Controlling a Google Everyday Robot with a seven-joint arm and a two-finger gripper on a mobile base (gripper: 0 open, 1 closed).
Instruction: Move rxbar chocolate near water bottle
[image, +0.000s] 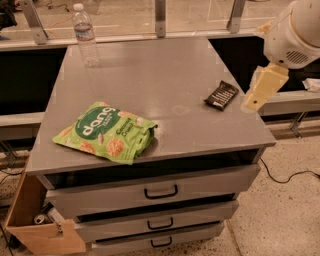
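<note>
A grey metal cabinet (150, 75) with a flat top, seen from above and from the front. The rxbar (221, 95), a small flat bar in a dark wrapper with white lettering, lies on the top near the right edge, turned at a slant. The bottle (85, 35), clear plastic with a white cap and a white and red label band, stands upright at the far left corner of the top, well apart from the rxbar, with most of the bare grey surface between them. A large green bag (107, 131) marked "dang" lies flat near the front left of the top, closer to the front edge than to the bottle. At the upper right, the robot's arm (300, 32) shows as a rounded white housing. Below it hangs the gripper (260, 90), a cream-coloured piece angled down and to the left. It hovers in the air just past the right edge of the cabinet, beside the rxbar and to its right, not touching it. No object is seen in the gripper, and whether it is open or closed cannot be told from this angle. The front of the cabinet has three drawers (161, 191) with dark handles, and the top one stands slightly pulled out. A cardboard box (30, 225) sits on the floor at the lower left, against the cabinet. A dark cable (285, 177) trails across the speckled floor at the right.
</note>
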